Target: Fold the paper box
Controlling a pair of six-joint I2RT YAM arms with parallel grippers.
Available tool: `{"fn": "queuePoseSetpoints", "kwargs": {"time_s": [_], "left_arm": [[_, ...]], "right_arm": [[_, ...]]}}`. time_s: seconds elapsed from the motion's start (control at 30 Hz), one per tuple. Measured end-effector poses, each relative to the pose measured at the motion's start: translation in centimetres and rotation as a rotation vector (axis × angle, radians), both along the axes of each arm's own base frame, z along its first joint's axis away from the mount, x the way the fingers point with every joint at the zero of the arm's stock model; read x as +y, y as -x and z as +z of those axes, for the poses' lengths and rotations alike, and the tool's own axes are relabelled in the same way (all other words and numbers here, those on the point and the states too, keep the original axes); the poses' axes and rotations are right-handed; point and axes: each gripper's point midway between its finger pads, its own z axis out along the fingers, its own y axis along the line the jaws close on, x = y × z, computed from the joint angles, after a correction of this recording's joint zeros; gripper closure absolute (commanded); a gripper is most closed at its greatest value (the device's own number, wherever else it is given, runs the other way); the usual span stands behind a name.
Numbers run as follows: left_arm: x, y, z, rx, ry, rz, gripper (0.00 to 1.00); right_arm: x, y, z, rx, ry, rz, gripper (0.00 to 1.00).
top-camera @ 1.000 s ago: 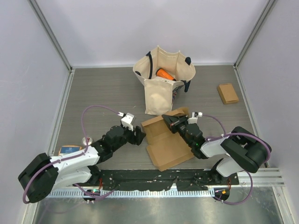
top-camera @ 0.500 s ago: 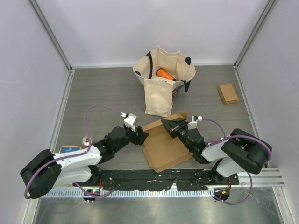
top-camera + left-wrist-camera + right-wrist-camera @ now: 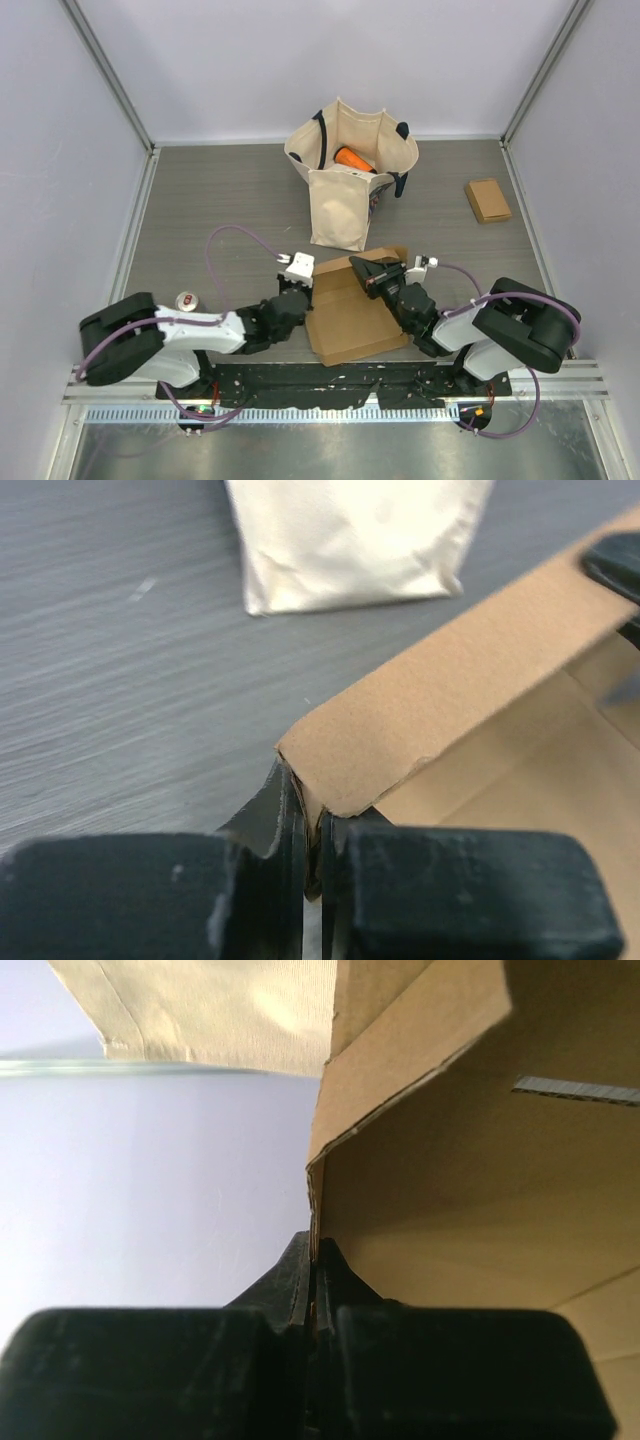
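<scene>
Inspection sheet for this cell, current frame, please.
Surface: grey wood-grain tabletop, no spills seen.
Job's things: brown cardboard box blank, partly folded, lying between the arms.
Clutter: cream canvas tote bag standing behind it, orange object inside; small brown cardboard box far right; small round object by the left arm, unidentifiable.
End effectors: left end effector shut on the blank's left edge; right end effector shut on a raised flap.
Cables: purple cables loop off both arms.
Surroundings: white panel walls; metal rail at near edge.

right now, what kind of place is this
Probably a robot lab test cell: plain white walls boxing in a grey table, a metal mounting rail at its near edge, a staged tote bag.
</scene>
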Motion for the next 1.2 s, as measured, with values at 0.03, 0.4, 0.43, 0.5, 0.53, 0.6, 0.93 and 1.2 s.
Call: {"fn": "queuePoseSetpoints", "kwargs": {"time_s": [0.03,0.4,0.43,0.5,0.53,0.6,0.93,1.2], "left_arm": [[-0.1,-0.5,0.0,-0.016,-0.021,0.064,1.0],[-0.5,-2.2,0.1,-0.078,-0.13,0.283,0.87],[-0.6,-2.1,0.1,-0.079,-0.132,0.261,0.79],[-0.5,-1.8,0.0,-0.078,-0.144,0.209,0.7],[-0.5,-1.6,0.0,-0.077,-0.144,0.189,0.59],[-0.6,-0.9,-0.2,-0.064,-0.153,0.116,0.53],[-0.1,2.7,-0.6,0.012,-0.067,-0.112,0.39],[1.2,5.0,1.2,0.0,0.091,-0.208,0.32]], "right_arm": [[-0.2,-0.1,0.0,0.003,-0.004,-0.019,0.99],[-1.2,-0.4,0.1,0.007,-0.006,-0.108,0.99],[-1.2,-0.4,0.1,0.009,-0.001,-0.109,0.99],[-1.2,-0.2,0.2,0.013,0.006,-0.102,0.99],[-1.1,0.0,0.3,0.012,0.005,-0.097,0.99],[-0.9,0.2,0.6,0.008,0.003,-0.081,0.99],[0.3,1.2,0.6,0.012,0.007,-0.004,0.99],[0.2,1.1,0.6,0.014,0.006,0.004,0.99]]}}
